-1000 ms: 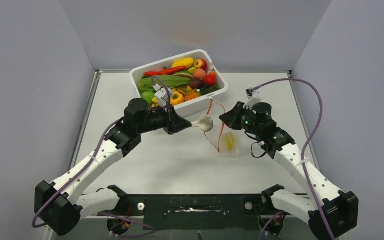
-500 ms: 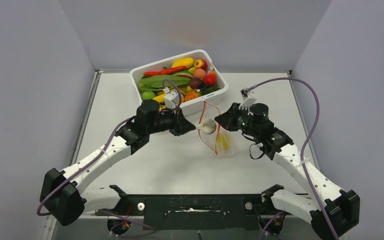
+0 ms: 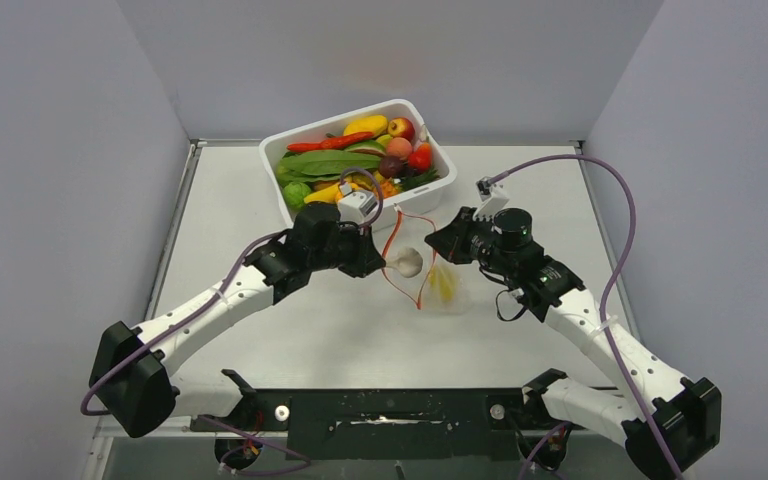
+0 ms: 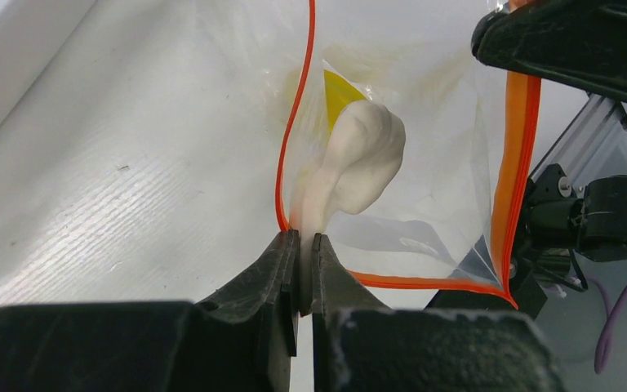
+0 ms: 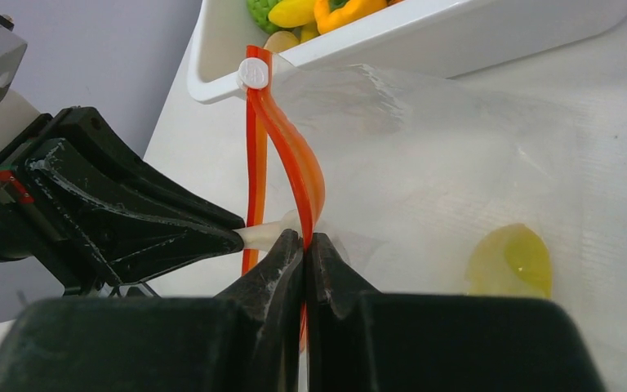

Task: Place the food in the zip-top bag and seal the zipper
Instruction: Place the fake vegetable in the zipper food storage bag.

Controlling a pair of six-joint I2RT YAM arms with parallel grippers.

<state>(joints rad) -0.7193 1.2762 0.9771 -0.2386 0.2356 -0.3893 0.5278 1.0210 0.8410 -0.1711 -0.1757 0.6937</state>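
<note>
Right claw (image 5: 304, 241) pinched on the orange zipper (image 5: 298, 163) of the bag (image 4: 424, 196), lifting one lip so the mouth gapes. Left claw (image 4: 300, 241) grips white vegetable (image 4: 363, 155) by its stem, head inside the mouth. Yellow piece (image 5: 510, 260) lies inside already; other food waits in tub (image 3: 430, 188).

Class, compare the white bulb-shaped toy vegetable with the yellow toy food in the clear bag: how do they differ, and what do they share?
The white bulb-shaped toy vegetable is pinched by its thin stem in the left end effector; the yellow toy food lies loose, untouched. The white one's head is at the clear plastic zip-top bag's mouth; the yellow one sits deep inside. Both are smooth toy food.
</note>
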